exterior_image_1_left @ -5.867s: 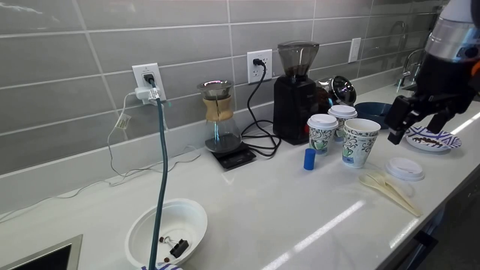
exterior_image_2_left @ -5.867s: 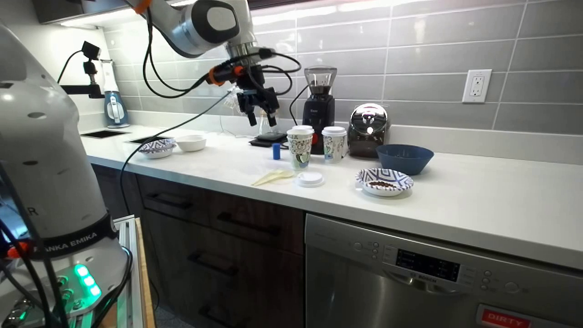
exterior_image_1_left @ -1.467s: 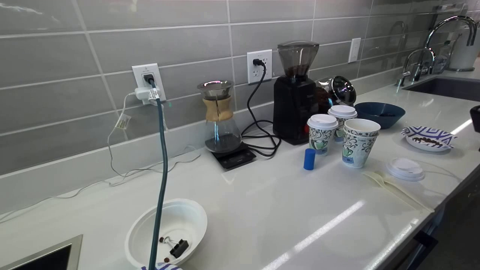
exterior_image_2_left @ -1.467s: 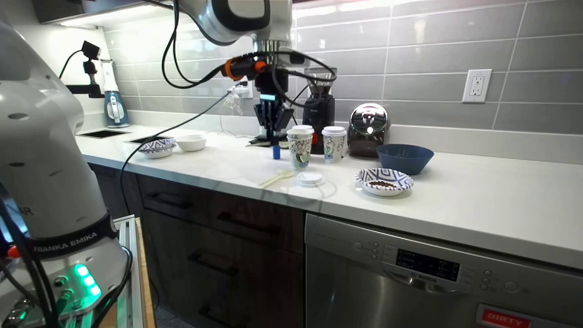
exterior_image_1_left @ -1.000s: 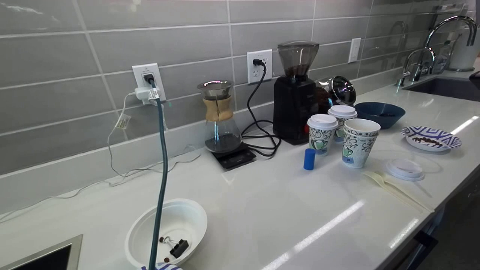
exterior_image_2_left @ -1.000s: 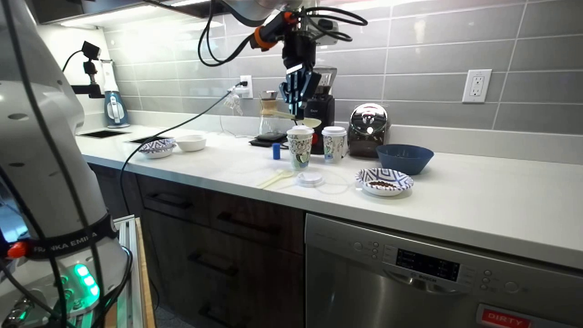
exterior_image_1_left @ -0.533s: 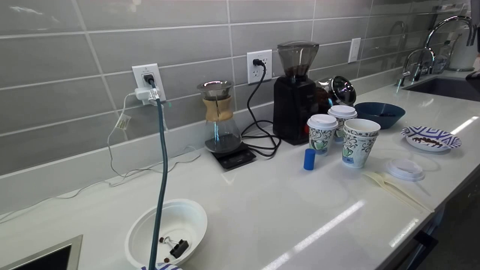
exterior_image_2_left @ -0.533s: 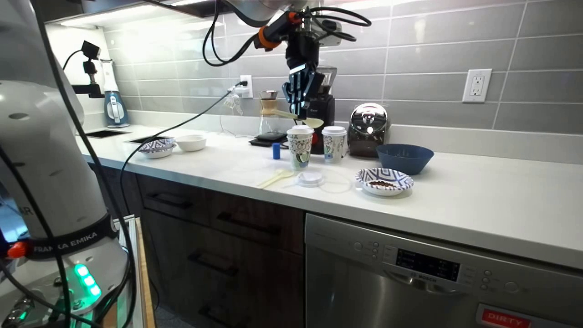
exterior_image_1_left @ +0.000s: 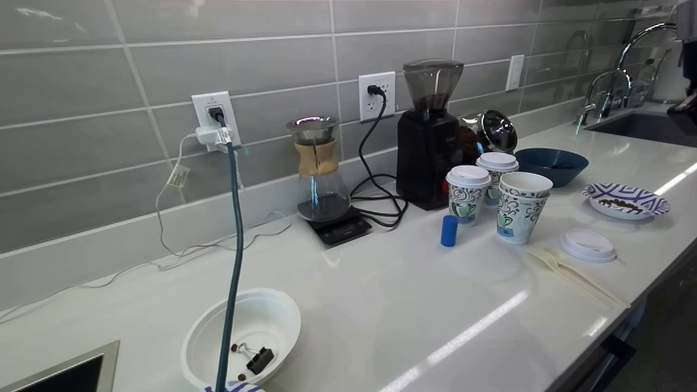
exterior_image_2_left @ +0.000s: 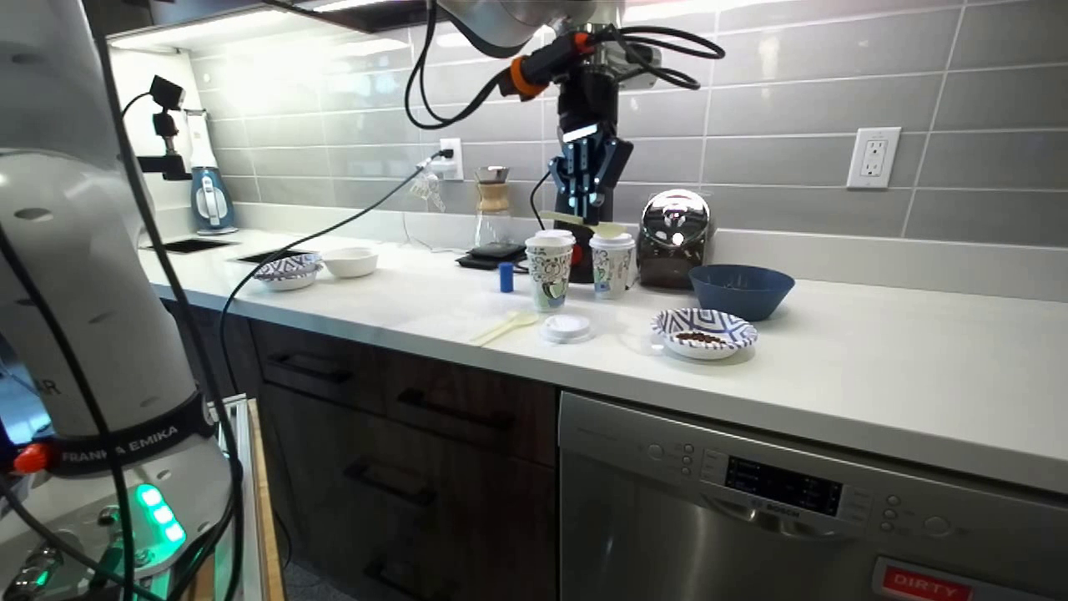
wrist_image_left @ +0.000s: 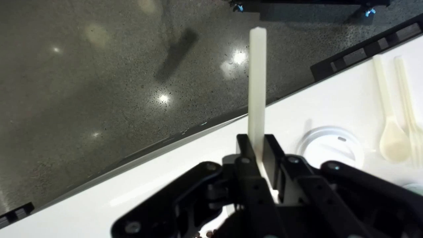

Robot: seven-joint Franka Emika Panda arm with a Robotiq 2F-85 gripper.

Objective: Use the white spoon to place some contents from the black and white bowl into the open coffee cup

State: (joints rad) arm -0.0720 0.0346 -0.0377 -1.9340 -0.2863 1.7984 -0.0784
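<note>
Here's the gripper (wrist_image_left: 256, 145), clamped on the handle of the white plastic spoon (wrist_image_left: 257, 89), up higher than the open paper coffee cup (exterior_image_2_left: 549, 275)! In an exterior view the scoop end (exterior_image_2_left: 610, 229) points to that side of the cup where the black and white bowl (exterior_image_2_left: 705, 319) sits, well apart from it, dark beans (exterior_image_2_left: 699, 338) pooled inside; the drink lid (exterior_image_2_left: 566, 327) lies near the cup. Looks like the run-up to scooping, and I can't tell if the spoon carries anything. So: tip down among the beans, shallow, gentle push, since a light bowl could skid and a thin handle pivot in the grip. Then level, lift, and travel to the cup.
</note>
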